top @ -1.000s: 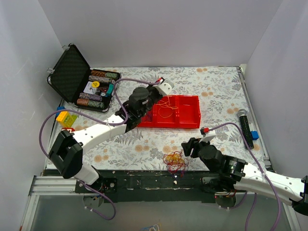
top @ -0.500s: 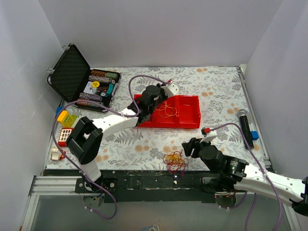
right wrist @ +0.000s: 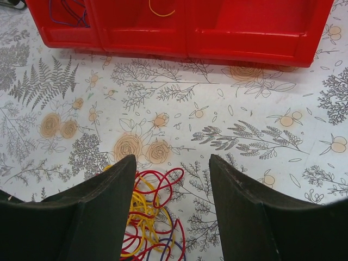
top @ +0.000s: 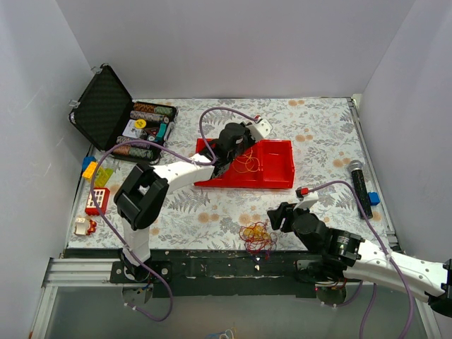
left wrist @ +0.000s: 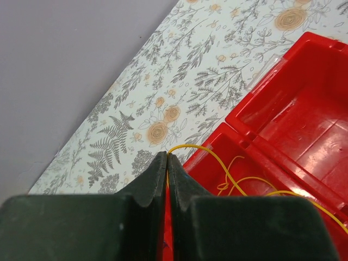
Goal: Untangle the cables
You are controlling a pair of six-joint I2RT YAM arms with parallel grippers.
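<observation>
The cables (top: 258, 237) lie as a wiry bunch of red, yellow and purple strands near the table's front edge; in the right wrist view the bunch (right wrist: 149, 209) shows low between the fingers. My right gripper (top: 277, 217) (right wrist: 172, 163) hovers open just to its right, touching nothing. A separate yellow strand (left wrist: 217, 160) (top: 245, 164) lies in the red bin (top: 275, 161), and one end of it is pinched in my left gripper (left wrist: 167, 155) (top: 226, 157), which is shut over the bin's left part. A purple strand (right wrist: 68, 13) sits in the bin's left compartment.
An open black case (top: 106, 113) with poker chips stands at the back left. Coloured toy blocks (top: 95, 199) lie along the left edge. A microphone (top: 359, 185) and a blue block (top: 373, 198) lie at the right edge.
My left arm has swung right and its gripper has moved along the bin with the yellow strand; the bin's left end has not shifted. The right arm and the bunch have not moved.
</observation>
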